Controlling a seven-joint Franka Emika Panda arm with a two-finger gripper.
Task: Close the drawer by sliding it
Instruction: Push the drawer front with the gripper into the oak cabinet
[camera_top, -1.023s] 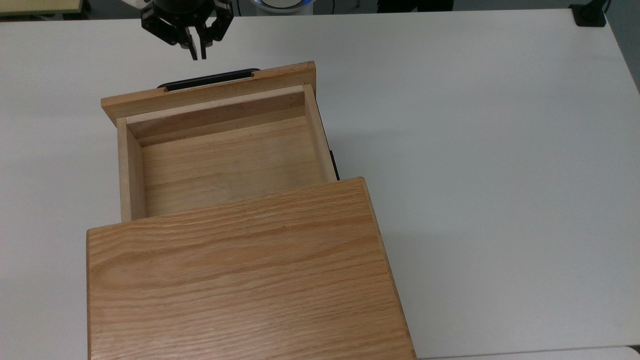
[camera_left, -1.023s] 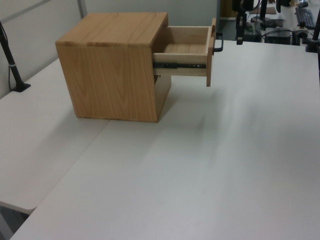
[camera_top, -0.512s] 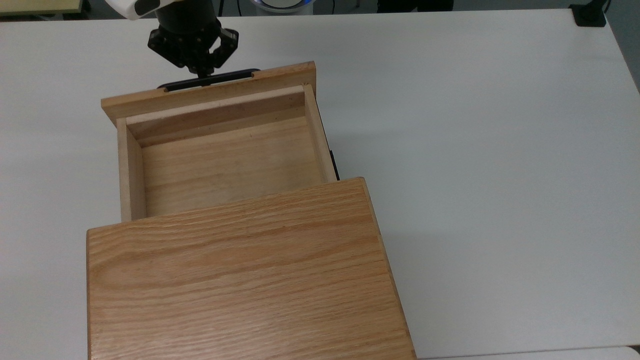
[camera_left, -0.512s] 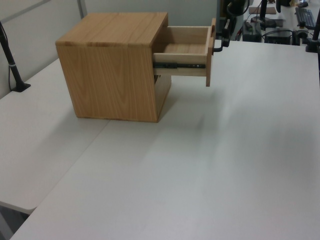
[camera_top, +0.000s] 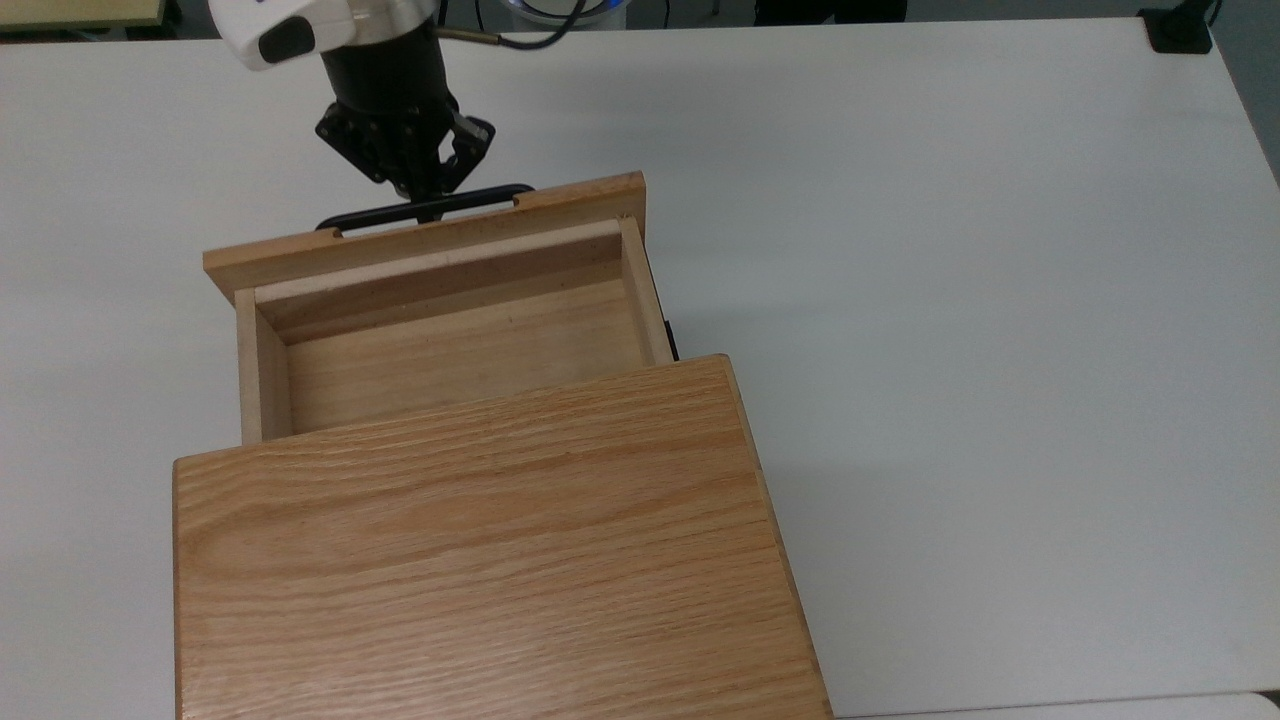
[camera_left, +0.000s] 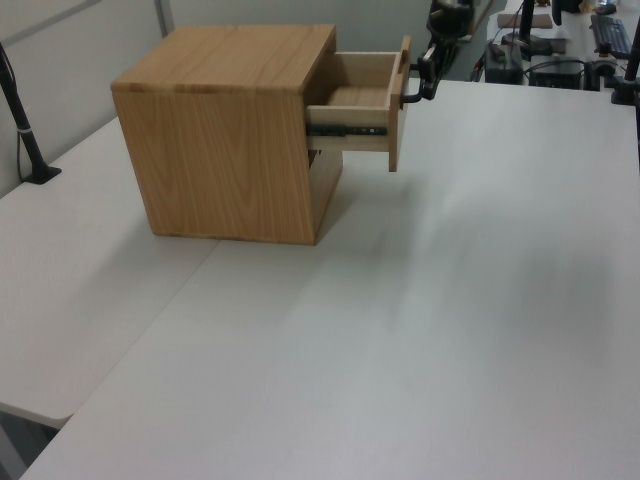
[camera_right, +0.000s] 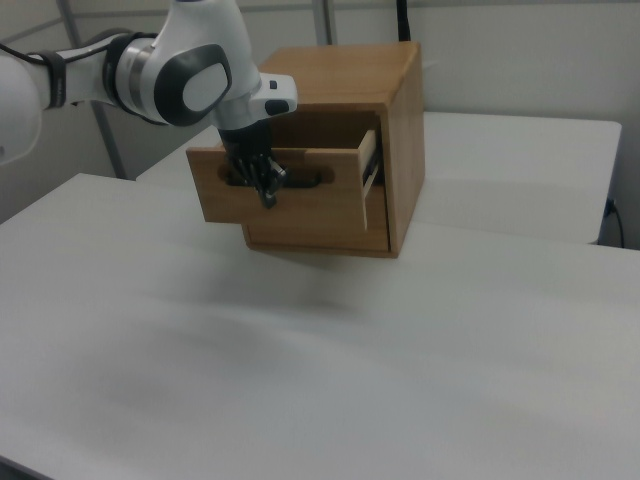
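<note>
The light oak drawer (camera_top: 450, 350) sticks partway out of the oak cabinet (camera_top: 480, 560), with its inside empty. Its wide front panel (camera_top: 300, 258) carries a thin black bar handle (camera_top: 370, 217). My gripper (camera_top: 430, 204) is shut, and its fingertips press against the middle of the handle from the outer side. In the left view the drawer (camera_left: 365, 95) juts toward the left view's right, with the gripper (camera_left: 428, 68) right at the handle (camera_left: 408, 95). In the right view the gripper (camera_right: 267, 197) points down in front of the drawer's front panel (camera_right: 310, 210).
The cabinet stands on a white table (camera_top: 950, 300) with wide bare room to the top view's right. A black clamp (camera_top: 1180, 30) sits at the far right corner. A black post (camera_left: 25, 130) stands at the left view's left edge.
The gripper came from above the table's far edge to the handle and pushed. The drawer has slid partway into the cabinet, so less of its inside shows.
</note>
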